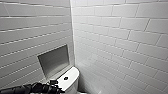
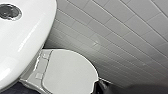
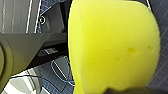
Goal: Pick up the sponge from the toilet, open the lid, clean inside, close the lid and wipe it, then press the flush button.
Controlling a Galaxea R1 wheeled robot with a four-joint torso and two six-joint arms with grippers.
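The left end effector (grip state cannot be told) lies just beside the flush button; the right end effector clamps the sponge.

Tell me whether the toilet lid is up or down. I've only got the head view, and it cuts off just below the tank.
Observer: Down. In the left wrist view the lid is shut and lying flat.
Operator: Is the sponge on it?
Observer: No. The sponge is close up in front of the right wrist camera.
Operator: What's behind it there?
Observer: Dark gridded floor, not the white of the lid.
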